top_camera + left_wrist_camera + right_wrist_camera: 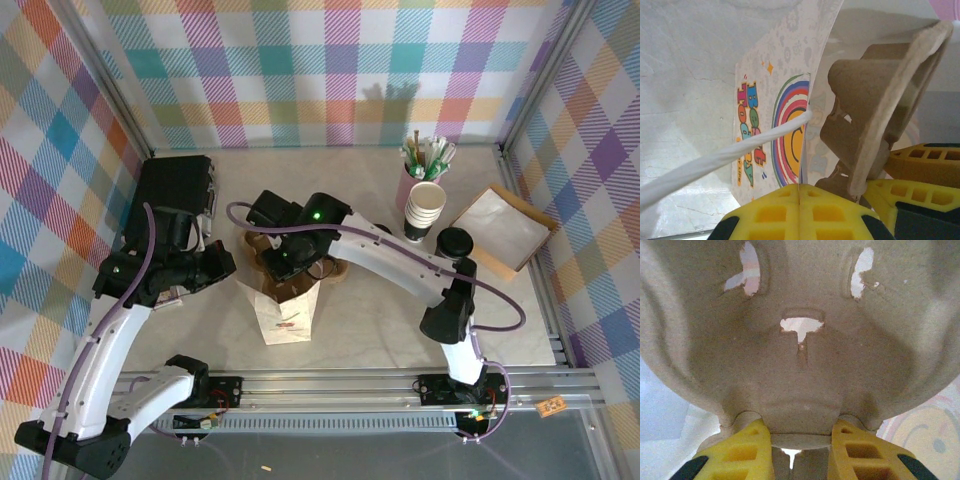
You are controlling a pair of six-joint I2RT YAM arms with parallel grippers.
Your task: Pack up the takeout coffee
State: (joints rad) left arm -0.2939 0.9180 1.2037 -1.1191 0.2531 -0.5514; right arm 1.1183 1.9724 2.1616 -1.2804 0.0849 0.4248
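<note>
Carrier-into-bag step, I'd say: right gripper (801,434) is clamped on the pulp carrier (800,340), and left gripper (799,209) is pinched shut on the bag (765,100) edge. Next up is probably lowering the carrier in straight. The coffee (455,244) sits well apart on the pale worktop (370,330), by the cup stack (425,210). Plaid walls (320,70) all round.

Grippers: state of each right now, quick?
Left gripper: closed, pinching the edge of the paper bag.
Right gripper: closed on the rim of the pulp cup carrier.
</note>
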